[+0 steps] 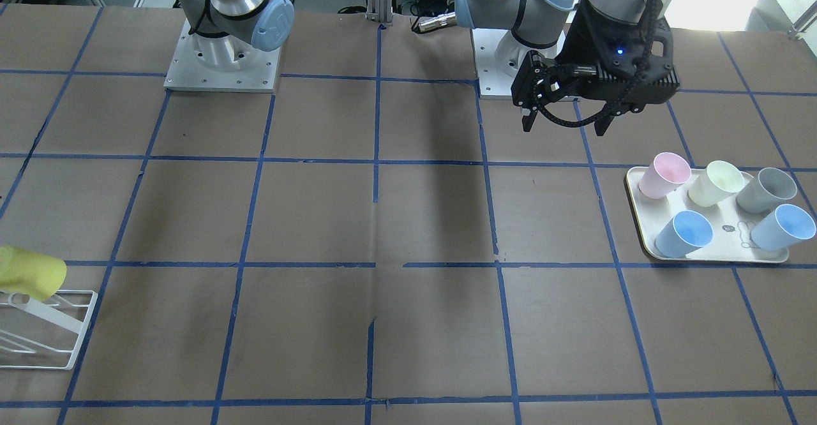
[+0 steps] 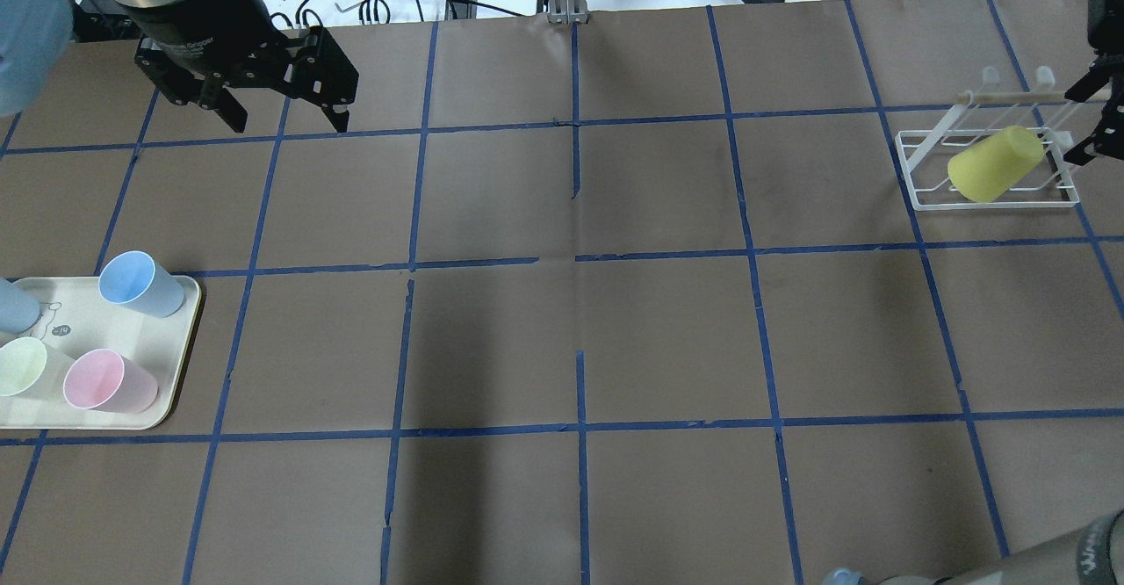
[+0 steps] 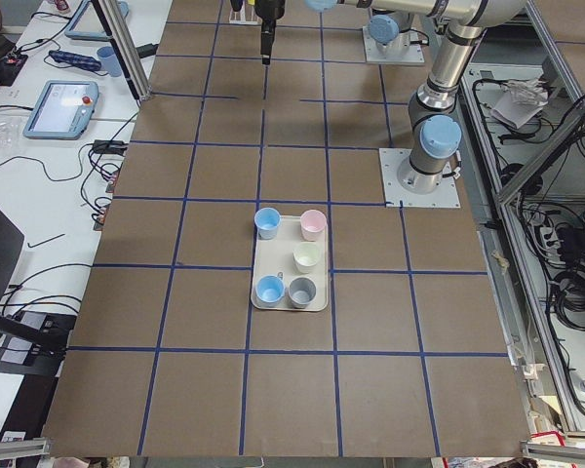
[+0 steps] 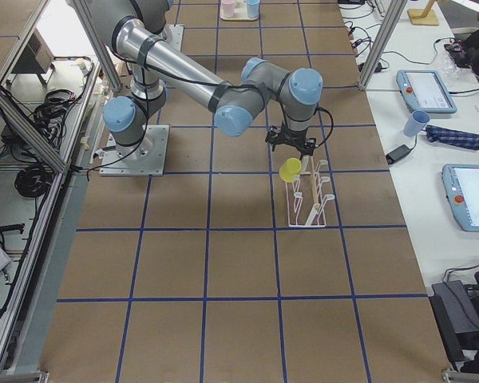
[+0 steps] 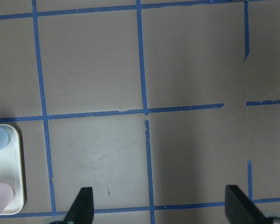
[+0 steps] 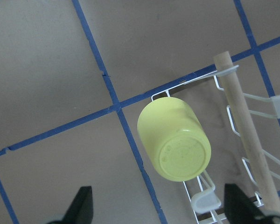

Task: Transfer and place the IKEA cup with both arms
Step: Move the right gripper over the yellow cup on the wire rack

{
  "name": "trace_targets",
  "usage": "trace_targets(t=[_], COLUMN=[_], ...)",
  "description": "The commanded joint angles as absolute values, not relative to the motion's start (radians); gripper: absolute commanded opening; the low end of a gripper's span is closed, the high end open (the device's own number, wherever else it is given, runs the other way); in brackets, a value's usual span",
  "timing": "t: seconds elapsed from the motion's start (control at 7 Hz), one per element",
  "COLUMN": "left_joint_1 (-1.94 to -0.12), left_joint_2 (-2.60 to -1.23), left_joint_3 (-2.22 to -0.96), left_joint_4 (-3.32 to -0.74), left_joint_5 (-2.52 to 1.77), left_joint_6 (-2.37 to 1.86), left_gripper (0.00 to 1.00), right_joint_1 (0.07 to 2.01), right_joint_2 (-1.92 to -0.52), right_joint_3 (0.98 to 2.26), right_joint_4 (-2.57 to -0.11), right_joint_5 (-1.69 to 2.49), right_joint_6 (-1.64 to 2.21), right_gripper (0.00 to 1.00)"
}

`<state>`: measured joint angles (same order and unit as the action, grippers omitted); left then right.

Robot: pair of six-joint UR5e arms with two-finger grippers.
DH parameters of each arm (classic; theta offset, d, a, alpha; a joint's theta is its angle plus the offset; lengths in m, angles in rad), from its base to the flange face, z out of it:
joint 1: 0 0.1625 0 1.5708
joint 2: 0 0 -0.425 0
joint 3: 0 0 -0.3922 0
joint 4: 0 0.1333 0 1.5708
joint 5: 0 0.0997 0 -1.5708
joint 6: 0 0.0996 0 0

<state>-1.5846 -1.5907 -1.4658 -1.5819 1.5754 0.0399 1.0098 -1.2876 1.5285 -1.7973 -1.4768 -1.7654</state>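
IKEA cup [image 2: 997,163], the bright yellow one, sits tilted on the white wire rack [image 2: 992,205] at the robot's right end of the table [image 2: 580,339]. From the right wrist camera you look straight at its round base, with the mouth pointing down and away toward the brown paper. The rack's wooden rod [image 6: 245,135] runs just beside the cup, on the side away from the blue tape line.

You find the right gripper [image 6: 158,205] hanging over the rack with its jaws spread wide. The cup's base shows between the two fingertips, and neither one touches it. In the overhead view the same gripper comes in at the right edge, next to the raised end of the rack.

The left gripper [image 2: 288,121] hovers above bare paper at the far side of the table's left half, well apart from the yellow cup. Its jaws are also wide apart and hold nothing. Through its wrist camera you see taped grid squares and part of the tray [image 1: 721,256] with a blue and a pink cup.

That cream tray lies flat near the robot's left end. On it stand five upright cups: a pink cup [image 1: 665,175], a pale cream cup [image 1: 715,182], a grey cup [image 1: 766,189] and two light blue cups [image 1: 683,233] [image 1: 782,227]. You can see them close together but not stacked.
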Motion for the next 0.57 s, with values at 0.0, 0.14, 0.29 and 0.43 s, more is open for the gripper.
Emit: trace_targets(t=[0.0,0.14,0.29,0.43], left_joint_1=[-1.585,-1.585,-1.585,-1.585], left_joint_2=[-1.591,-1.591,-1.591,-1.591], left_joint_3=[-1.466,-1.466,-1.466,-1.468], left_joint_4=[-1.582,-1.582,-1.582,-1.582], left_joint_5=[1.575,1.575,1.575,1.575], left_joint_6=[0.04,0.04,0.04,0.04], left_gripper=[1.0,1.0,1.0,1.0], right_joint_1=[1.012,1.012,1.012,1.012], right_joint_2=[-1.281,-1.276,-1.255,-1.249], right_joint_3=[1.604,1.626,1.628,1.623], right_joint_4=[-1.925,-1.957,-1.968,-1.976], right_joint_5=[-1.47,-1.47,-1.47,-1.47], right_joint_6=[-1.788,-1.792,-1.795,-1.802], right_gripper=[1.0,1.0,1.0,1.0])
